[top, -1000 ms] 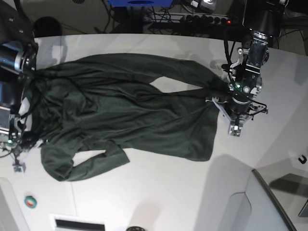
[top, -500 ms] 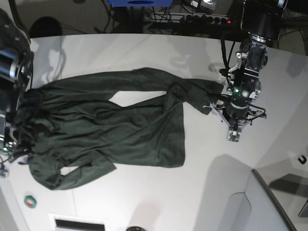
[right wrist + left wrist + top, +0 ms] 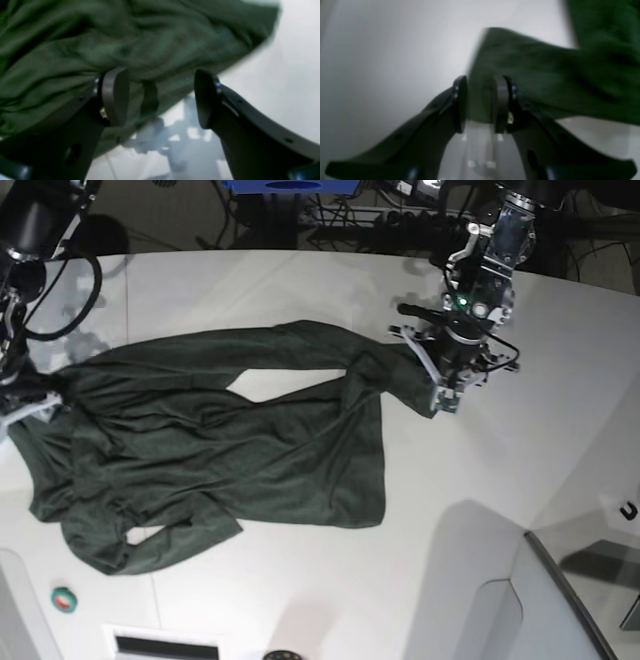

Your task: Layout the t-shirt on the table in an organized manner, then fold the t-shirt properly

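Note:
The dark green t-shirt (image 3: 230,440) lies spread and wrinkled across the white table (image 3: 300,580), one sleeve curled at its near left. At the shirt's right end is my left gripper (image 3: 440,392). In the left wrist view the left gripper (image 3: 480,80) has its pads a narrow gap apart, and the t-shirt (image 3: 545,75) lies just beyond them. My right gripper (image 3: 28,402) is at the shirt's left end. In the right wrist view the right gripper (image 3: 160,75) stands wide open, with t-shirt (image 3: 75,37) cloth lying below and beyond its fingers.
A grey angled panel (image 3: 560,600) sits at the near right corner. A small green and red round thing (image 3: 63,600) lies near the front left. Cables and a power strip (image 3: 420,220) run behind the table's far edge.
The shirt was dragged left and now lies flatter. My right gripper has opened and let its end go. My left gripper has moved toward the far edge and its pads have parted.

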Controlling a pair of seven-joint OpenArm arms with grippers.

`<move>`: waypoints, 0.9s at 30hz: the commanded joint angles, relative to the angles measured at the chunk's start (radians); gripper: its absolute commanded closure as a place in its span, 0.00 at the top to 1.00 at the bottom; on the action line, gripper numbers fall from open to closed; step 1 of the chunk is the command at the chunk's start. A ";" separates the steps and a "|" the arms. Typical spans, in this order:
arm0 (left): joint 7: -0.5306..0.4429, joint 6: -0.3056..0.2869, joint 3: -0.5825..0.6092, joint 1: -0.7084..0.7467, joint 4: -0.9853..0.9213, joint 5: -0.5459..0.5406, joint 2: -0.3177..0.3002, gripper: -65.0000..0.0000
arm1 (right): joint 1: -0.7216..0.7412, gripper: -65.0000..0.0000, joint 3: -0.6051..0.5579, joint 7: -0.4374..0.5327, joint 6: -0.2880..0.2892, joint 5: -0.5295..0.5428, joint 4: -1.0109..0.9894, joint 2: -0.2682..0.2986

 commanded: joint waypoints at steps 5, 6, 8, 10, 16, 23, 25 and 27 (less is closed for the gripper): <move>-0.005 0.014 0.037 -0.007 -0.061 0.009 -0.009 0.26 | 0.073 0.57 0.010 0.014 -0.007 0.004 -0.154 -0.008; -0.005 0.014 0.040 0.001 -0.066 0.009 -0.010 0.26 | 0.073 0.57 0.002 0.017 -0.007 0.004 -0.171 -0.008; -0.005 0.014 0.038 0.021 -0.070 0.009 -0.015 0.26 | 0.071 0.57 0.001 0.017 -0.007 0.002 -0.185 -0.008; -0.005 0.014 0.031 0.048 -0.067 0.009 -0.016 0.26 | 0.068 0.56 -0.001 0.011 -0.015 0.001 -0.206 -0.005; -0.005 0.014 0.029 0.147 -0.012 0.009 -0.070 0.26 | 0.032 0.38 0.007 0.014 -0.142 -0.119 -0.222 0.009; -0.005 0.014 0.026 0.266 0.140 0.007 -0.122 0.26 | -0.126 0.32 0.002 0.010 -0.140 -0.186 -0.005 -0.002; -0.005 0.014 0.026 0.274 0.191 0.004 -0.119 0.26 | -0.163 0.32 0.001 0.010 -0.139 -0.186 0.097 -0.026; -0.004 0.014 0.028 0.271 0.232 0.000 -0.113 0.26 | -0.192 0.32 -0.003 0.008 -0.137 -0.186 0.203 -0.043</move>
